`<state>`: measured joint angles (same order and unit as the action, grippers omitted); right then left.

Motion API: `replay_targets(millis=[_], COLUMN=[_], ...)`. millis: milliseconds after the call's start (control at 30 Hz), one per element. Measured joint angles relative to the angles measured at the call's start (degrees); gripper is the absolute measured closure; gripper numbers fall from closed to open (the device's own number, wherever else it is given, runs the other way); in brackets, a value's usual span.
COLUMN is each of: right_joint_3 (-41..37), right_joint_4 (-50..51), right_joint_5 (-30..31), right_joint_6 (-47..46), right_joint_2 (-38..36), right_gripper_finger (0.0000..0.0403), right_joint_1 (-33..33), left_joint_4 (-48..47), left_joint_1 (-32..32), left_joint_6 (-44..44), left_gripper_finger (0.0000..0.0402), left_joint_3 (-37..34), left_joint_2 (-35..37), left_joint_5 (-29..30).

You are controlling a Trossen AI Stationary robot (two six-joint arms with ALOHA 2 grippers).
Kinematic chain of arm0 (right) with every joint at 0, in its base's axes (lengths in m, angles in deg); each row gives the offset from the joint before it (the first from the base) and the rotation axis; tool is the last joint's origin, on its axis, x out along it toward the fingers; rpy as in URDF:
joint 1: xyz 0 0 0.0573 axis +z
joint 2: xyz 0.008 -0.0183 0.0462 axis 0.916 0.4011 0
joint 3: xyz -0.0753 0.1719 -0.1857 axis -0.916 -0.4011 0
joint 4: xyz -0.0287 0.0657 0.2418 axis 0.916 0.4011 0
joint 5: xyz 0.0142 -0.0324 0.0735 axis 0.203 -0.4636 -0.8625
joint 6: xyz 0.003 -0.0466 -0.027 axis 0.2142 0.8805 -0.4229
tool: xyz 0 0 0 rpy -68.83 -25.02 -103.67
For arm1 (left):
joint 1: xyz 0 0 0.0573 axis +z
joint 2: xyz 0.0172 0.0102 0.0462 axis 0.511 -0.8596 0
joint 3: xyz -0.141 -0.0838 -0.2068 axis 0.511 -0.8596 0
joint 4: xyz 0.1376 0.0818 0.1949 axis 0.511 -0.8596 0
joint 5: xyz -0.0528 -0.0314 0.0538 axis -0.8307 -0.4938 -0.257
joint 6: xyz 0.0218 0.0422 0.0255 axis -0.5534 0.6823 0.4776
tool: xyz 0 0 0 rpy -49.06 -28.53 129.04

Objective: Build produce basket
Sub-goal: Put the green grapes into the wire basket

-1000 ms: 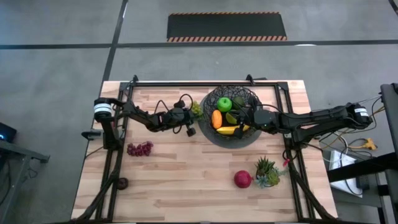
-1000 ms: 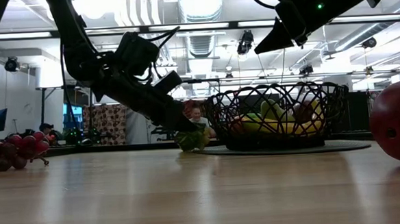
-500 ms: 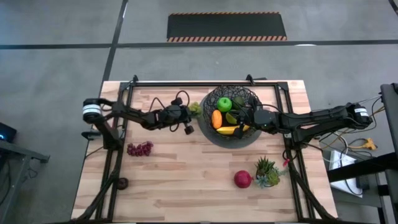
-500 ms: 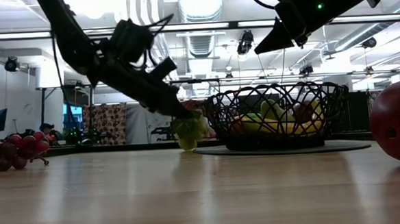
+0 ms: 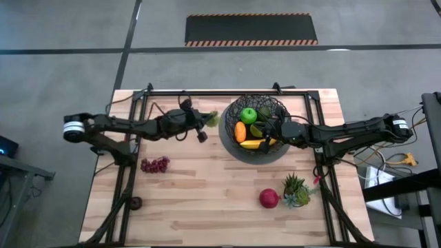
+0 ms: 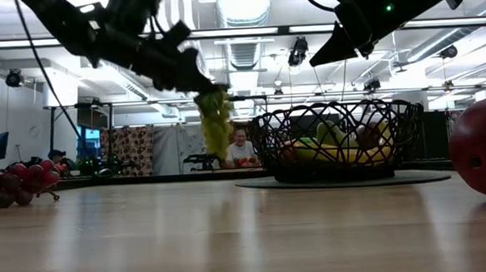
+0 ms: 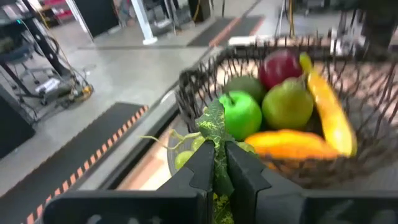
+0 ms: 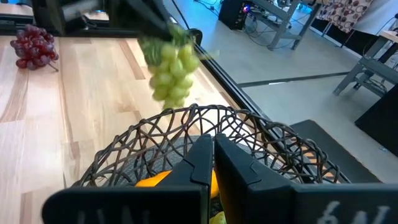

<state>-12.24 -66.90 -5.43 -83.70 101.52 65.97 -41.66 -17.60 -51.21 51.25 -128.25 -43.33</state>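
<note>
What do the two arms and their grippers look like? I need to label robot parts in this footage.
Both arms are dark and slim, each with a white band near the shoulder joint and loose black cables. The left gripper and right gripper each have two flat, dark, blocky fingers. Green indicator lights show on the right arm.

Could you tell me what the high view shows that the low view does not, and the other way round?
Only the high view shows the potted plant beside the red apple and the orange piece in the basket. Only the low view shows the green grapes hanging clear of the table and a person in the room behind. Both show the left gripper shut on the green grapes, the purple grapes and the right gripper above the basket.
</note>
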Motion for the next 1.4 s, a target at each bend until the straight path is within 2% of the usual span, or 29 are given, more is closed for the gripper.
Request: replay_targets(millis=[267,533,967,1400], right_joint_3=[0.00,0.00,-0.02,-1.96], right_joint_4=[0.04,0.03,0.60,3.87], right_joint_5=[-0.01,0.01,0.16,0.14], right_joint_6=[-0.01,0.67,3.83,2.57], right_joint_2=[0.01,0.01,-1.30,-5.21], right_gripper_finger=[0.0394,0.0394,0.0394,0.0394], right_joint_1=[0.00,0.00,0.64,0.66], left_joint_4=[0.30,9.21,20.13,21.13], left_joint_1=[0.00,-0.07,0.00,0.00], left_joint_6=[-0.19,-0.18,-1.60,-3.74], left_gripper_finger=[0.0391,0.0391,0.0391,0.0391], left_joint_3=[-0.11,0.04,4.03,14.19], left_joint_2=[6.19,7.54,1.19,-12.39], left_joint_5=[-1.48,-12.08,-14.00,-13.98])
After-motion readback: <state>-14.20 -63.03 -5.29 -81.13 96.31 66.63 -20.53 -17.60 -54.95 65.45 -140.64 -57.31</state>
